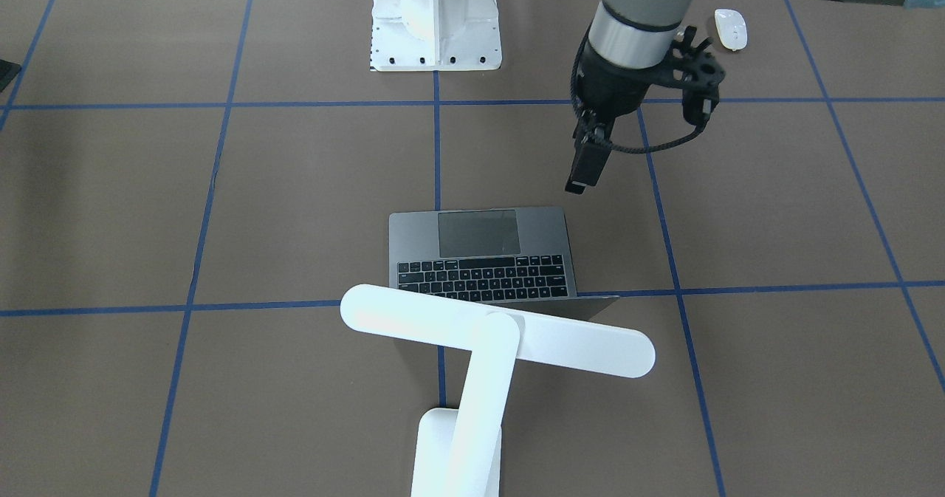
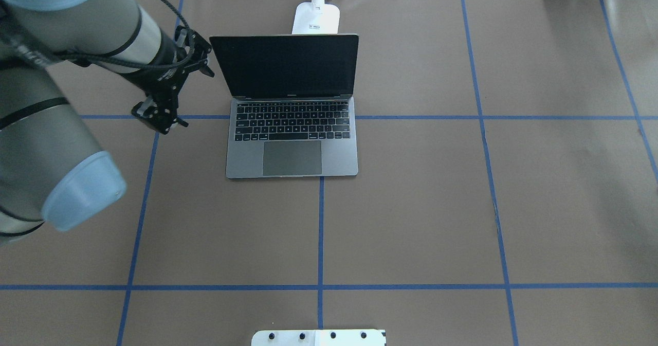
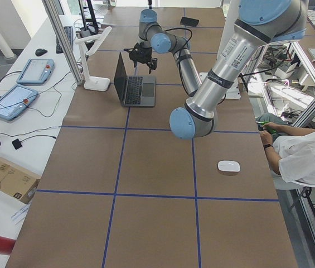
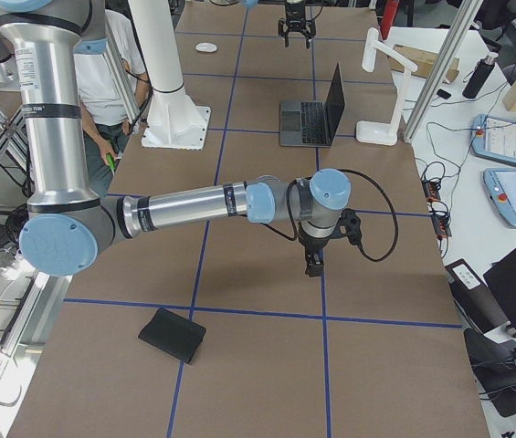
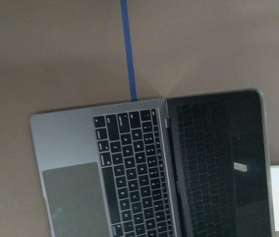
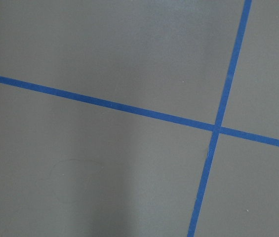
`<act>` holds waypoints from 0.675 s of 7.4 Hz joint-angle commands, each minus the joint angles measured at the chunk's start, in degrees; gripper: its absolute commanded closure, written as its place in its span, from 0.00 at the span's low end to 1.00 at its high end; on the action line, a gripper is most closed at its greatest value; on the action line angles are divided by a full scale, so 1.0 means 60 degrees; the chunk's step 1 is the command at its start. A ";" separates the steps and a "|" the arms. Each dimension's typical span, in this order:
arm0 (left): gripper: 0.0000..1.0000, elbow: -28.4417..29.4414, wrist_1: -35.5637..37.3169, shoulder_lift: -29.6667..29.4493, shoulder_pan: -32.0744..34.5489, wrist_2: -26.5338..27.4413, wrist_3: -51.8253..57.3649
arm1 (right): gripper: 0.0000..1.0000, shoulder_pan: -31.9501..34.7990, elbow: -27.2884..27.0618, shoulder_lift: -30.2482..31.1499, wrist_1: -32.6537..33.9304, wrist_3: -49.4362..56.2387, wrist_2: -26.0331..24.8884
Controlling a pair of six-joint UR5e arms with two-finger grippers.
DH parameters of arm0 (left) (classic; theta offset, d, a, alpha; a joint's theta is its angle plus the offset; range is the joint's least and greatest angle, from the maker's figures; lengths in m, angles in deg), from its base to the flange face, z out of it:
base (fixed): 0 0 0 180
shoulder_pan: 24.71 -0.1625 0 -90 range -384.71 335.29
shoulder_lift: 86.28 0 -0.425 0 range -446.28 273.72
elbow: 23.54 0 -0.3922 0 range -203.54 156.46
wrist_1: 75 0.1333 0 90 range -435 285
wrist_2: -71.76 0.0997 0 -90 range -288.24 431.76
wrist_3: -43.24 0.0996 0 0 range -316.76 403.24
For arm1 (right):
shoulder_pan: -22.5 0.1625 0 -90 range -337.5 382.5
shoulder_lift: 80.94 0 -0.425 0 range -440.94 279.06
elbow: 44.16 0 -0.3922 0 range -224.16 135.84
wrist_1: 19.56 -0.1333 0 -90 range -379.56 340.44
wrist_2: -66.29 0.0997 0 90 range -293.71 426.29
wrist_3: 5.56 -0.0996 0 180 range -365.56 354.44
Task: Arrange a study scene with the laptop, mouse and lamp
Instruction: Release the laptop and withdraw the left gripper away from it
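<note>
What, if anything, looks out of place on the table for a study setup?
The mouse lies alone, far from the laptop, toward the robot's left end of the table, and the black mouse pad sits toward the opposite end. The laptop and lamp look orderly.

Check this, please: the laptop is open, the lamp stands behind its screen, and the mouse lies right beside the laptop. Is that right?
Not fully. The laptop is open and the lamp stands behind its screen, but the mouse lies far from the laptop, off to the robot's left. The exterior left view shows this.
</note>
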 commanded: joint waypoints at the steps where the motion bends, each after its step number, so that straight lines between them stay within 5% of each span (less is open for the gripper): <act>1: 0.00 -0.1839 0.0050 0.1998 0.0001 -0.0012 0.3658 | 0.01 0.0000 -0.0035 0.0066 -0.0026 0.0423 0.0203; 5: 0.00 -0.3355 -0.0023 0.4656 0.0482 -0.0055 0.9291 | 0.01 0.0029 0.0853 0.0886 0.0120 0.5496 0.0115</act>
